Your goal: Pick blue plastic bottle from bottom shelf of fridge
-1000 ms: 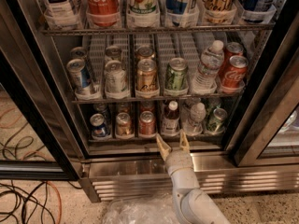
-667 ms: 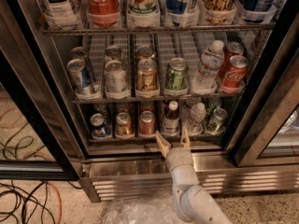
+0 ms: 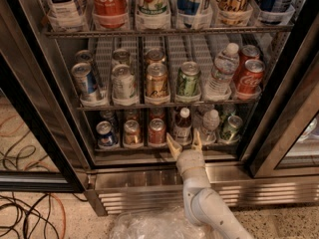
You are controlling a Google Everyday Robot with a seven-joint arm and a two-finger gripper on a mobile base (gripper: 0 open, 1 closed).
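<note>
The fridge (image 3: 279,128) stands open with wire racks of drinks. On its dim bottom shelf (image 3: 164,146) the blue plastic bottle (image 3: 183,126) stands upright: dark body, white cap, pale label. My gripper (image 3: 185,142) is open just in front of the shelf's front edge. Its two pale fingers point up at the foot of the bottle, one on each side, not touching it. The white arm (image 3: 202,203) rises from the bottom of the view.
Left of the bottle stand a red can (image 3: 156,131), an orange can (image 3: 132,132) and a blue can (image 3: 105,133). Right stand a clear bottle (image 3: 210,125) and a green can (image 3: 231,127). A louvred steel base (image 3: 144,195), plastic wrap (image 3: 149,225) and floor cables (image 3: 25,218) lie below.
The gripper has edged slightly forward toward the bottle. Nothing on the shelves has moved.
</note>
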